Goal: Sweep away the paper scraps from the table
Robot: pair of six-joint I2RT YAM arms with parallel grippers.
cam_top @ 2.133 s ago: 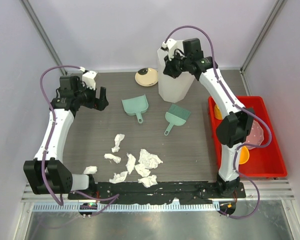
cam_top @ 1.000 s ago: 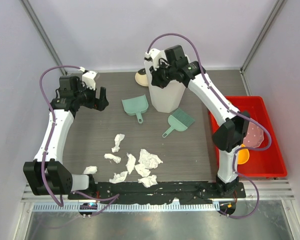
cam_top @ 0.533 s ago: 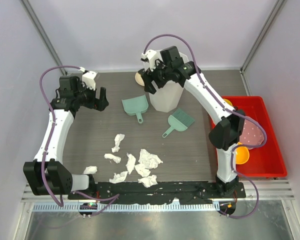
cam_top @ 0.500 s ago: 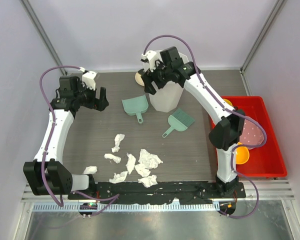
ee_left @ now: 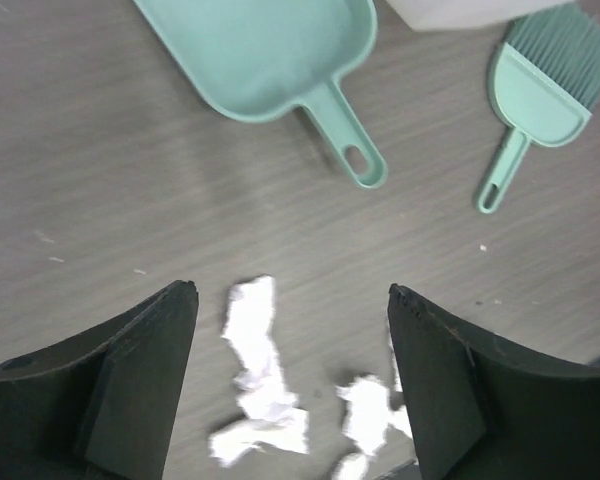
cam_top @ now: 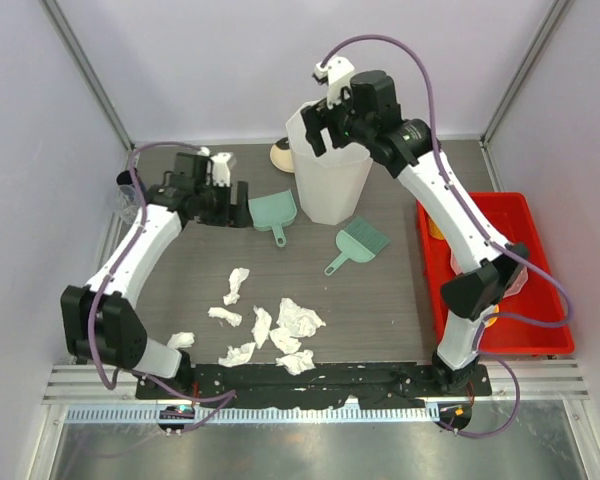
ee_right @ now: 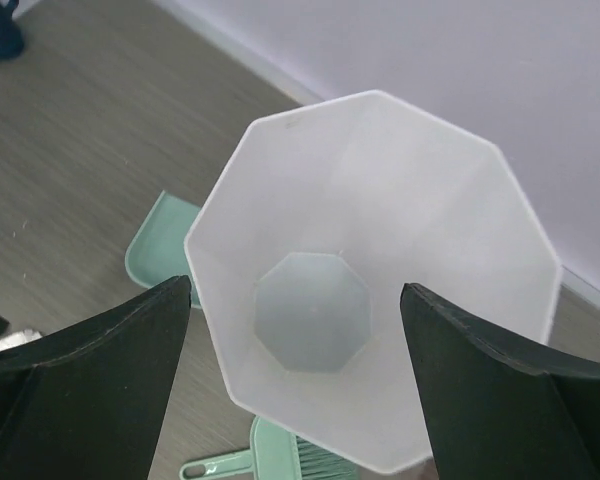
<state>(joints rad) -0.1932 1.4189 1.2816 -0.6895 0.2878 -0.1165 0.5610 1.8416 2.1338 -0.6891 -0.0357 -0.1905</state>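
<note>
Several white paper scraps (cam_top: 298, 318) lie on the near middle of the table (cam_top: 180, 270). In the left wrist view two scraps (ee_left: 255, 360) sit below and between the open fingers of my left gripper (ee_left: 292, 290). From above, my left gripper (cam_top: 243, 203) hangs just left of the green dustpan (cam_top: 270, 210), touching nothing. My right gripper (cam_top: 325, 128) hovers open above the mouth of the white bin (cam_top: 330, 185). Its wrist view looks straight down into the bin (ee_right: 430, 200), and the right gripper (ee_right: 295, 285) holds nothing.
A green hand brush (cam_top: 358, 237) lies right of the dustpan, seen also as brush (ee_left: 535, 90) beside dustpan (ee_left: 270, 50) in the left wrist view. A red tray (cam_top: 540, 345) with dishes sits at the right edge. A round yellow object (cam_top: 280, 152) lies behind the bin.
The right gripper opened, let go of the bin and lifted above its rim. The left arm swung right, toward the dustpan. The scraps have not moved.
</note>
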